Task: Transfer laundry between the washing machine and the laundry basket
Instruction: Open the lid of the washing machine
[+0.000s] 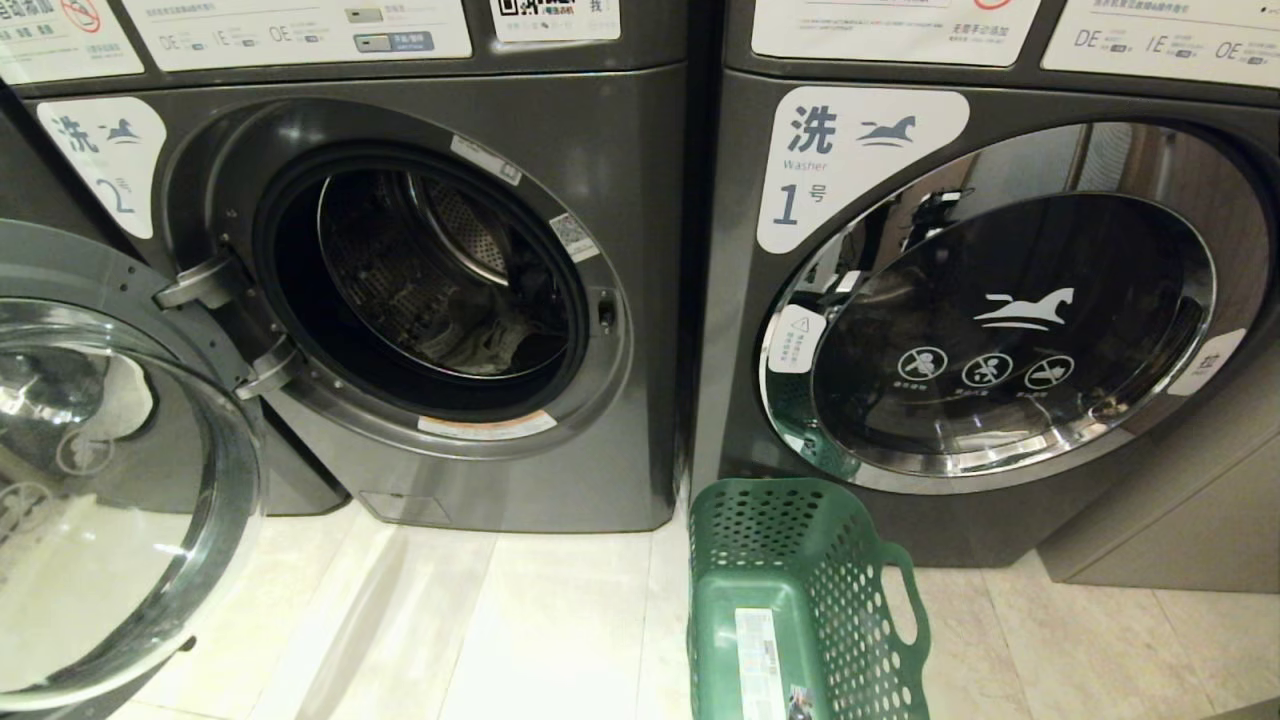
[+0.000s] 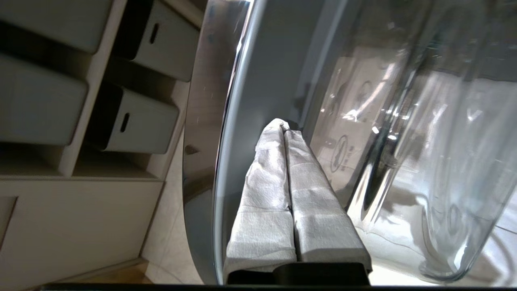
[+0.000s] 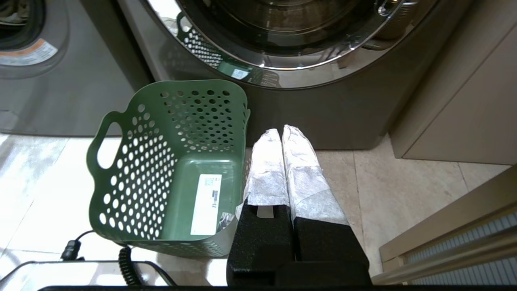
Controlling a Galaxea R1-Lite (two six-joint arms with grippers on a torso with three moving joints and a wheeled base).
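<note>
Two cloth-wrapped grippers, both pressed shut and empty: the right gripper (image 3: 282, 131) hangs just beside the perforated green plastic laundry basket (image 3: 133, 161), which stands bare on pale glossy tiles. The left gripper (image 2: 282, 125) sits close against the chrome rim of the swung-open glass door (image 2: 404, 121). Beyond them, crumpled grey laundry (image 1: 490, 345) lies low in the washing machine (image 1: 600, 150) drum.
</note>
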